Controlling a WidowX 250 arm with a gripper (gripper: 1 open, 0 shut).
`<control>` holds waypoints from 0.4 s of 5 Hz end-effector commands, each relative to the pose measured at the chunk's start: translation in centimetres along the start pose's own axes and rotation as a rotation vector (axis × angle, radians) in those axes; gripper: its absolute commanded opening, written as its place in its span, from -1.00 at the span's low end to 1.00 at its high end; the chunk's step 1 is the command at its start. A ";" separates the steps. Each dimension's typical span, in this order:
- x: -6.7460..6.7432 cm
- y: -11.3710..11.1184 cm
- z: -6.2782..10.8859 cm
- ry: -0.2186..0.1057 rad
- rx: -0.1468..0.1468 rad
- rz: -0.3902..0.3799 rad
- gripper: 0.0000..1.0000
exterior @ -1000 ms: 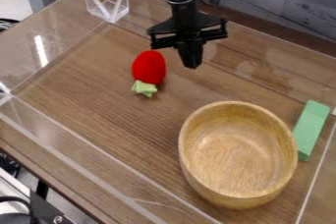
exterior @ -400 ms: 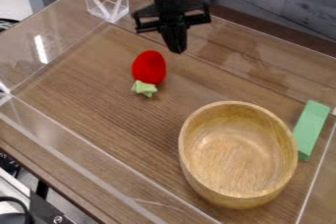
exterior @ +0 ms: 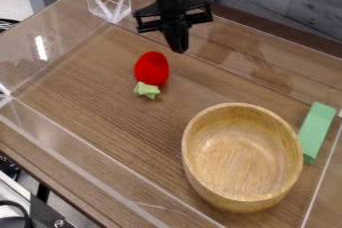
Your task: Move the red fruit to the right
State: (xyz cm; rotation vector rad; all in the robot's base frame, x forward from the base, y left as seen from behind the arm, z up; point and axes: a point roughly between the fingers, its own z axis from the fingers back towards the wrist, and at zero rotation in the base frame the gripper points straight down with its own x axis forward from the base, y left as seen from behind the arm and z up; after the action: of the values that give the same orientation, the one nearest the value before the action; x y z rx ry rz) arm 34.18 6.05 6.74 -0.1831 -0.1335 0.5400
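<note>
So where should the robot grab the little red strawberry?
Probably from above, around the fat middle of the small matte red strawberry toy. It lies on its side on the wooden table, leafy green cap pointing toward the camera, so the rounded red body is the widest, easiest part to pinch across. The black fingers are shut now and would need to open first.

Single black robot arm, one unit.
Black two-finger gripper (exterior: 178,44) points steeply downward near the tabletop's far edge, jaws closed, empty.
</note>
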 end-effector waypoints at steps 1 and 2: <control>1.0 0.2 2.2 -0.066 -0.012 0.007 -1.00; 0.8 0.9 2.9 -0.069 -0.010 0.026 -1.00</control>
State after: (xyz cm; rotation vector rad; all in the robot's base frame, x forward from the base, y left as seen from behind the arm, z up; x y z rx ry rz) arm 33.45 7.28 7.14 -0.1794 -0.1263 0.5759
